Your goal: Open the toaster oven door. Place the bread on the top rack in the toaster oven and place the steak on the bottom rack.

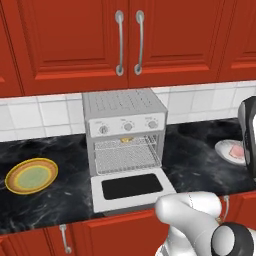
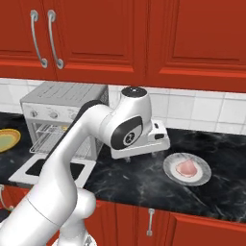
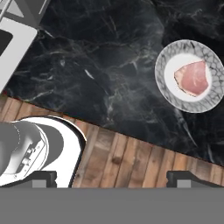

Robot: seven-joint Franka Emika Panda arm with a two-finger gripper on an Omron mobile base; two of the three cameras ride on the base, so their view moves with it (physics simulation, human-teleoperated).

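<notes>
With my jaws point(image 3: 112, 178) spread wide and empty, steak point(image 3: 193, 78) sits at two o'clock on its plate point(image 3: 168, 89), long axis roughly vertical.

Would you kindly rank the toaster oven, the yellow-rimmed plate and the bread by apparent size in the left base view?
1. toaster oven, clearly largest.
2. yellow-rimmed plate.
3. bread, a small golden piece on a rack inside the oven, farthest back yet plainly smallest.
</notes>
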